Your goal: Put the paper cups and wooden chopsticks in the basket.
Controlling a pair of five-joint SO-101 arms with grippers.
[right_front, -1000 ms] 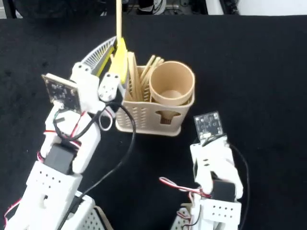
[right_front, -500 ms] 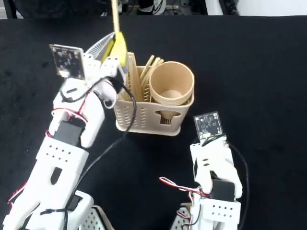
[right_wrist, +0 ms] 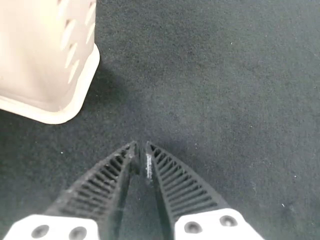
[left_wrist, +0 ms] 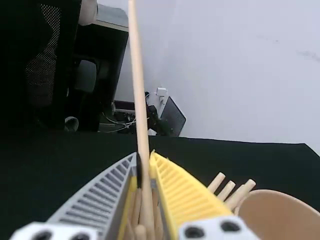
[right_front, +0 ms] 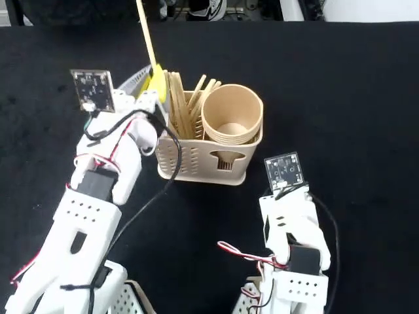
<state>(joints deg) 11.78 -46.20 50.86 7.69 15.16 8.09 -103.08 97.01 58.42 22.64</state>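
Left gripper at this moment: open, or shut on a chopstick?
Shut on the chopstick. The left gripper has it pinched between its jaws, the stick rising steeply at the basket's edge.

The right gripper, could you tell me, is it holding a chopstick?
No, the right gripper hangs shut over the black table with nothing between its fingers.

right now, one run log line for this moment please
left gripper shut on wooden chopstick, upright over basket | paper cups, other chopsticks in basket | right gripper shut, empty, over black table
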